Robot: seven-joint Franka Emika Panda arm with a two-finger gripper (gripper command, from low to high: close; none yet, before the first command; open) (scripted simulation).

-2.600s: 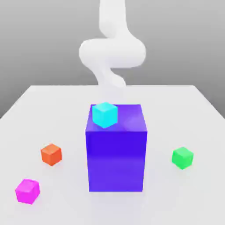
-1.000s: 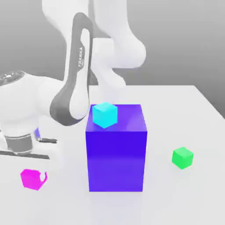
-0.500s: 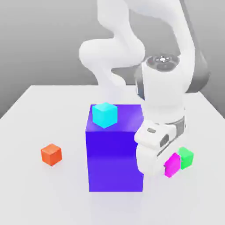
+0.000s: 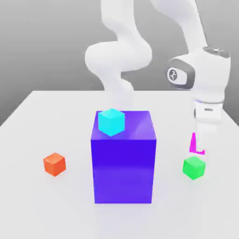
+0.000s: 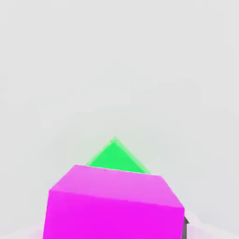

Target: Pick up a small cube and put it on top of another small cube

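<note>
The small magenta cube (image 4: 192,142) hangs in the air at the exterior view's right, with my gripper (image 4: 195,145) shut on it below the white hand. Directly beneath it, a short gap lower, the small green cube (image 4: 193,167) rests on the white table (image 4: 56,116). In the hand view the magenta cube (image 5: 114,205) is close up, and the green cube (image 5: 115,157) peeks out from behind its far edge. The two cubes are apart, not touching.
A big blue-violet block (image 4: 123,163) stands in the middle of the table with a small cyan cube (image 4: 111,121) on its top. A small orange cube (image 4: 54,164) lies at the exterior view's left. The block's side is close to the green cube.
The arm carried the magenta cube from the exterior view's left across to the right. Since half a second ago, hand and cube have risen from beside the green cube to above it.
</note>
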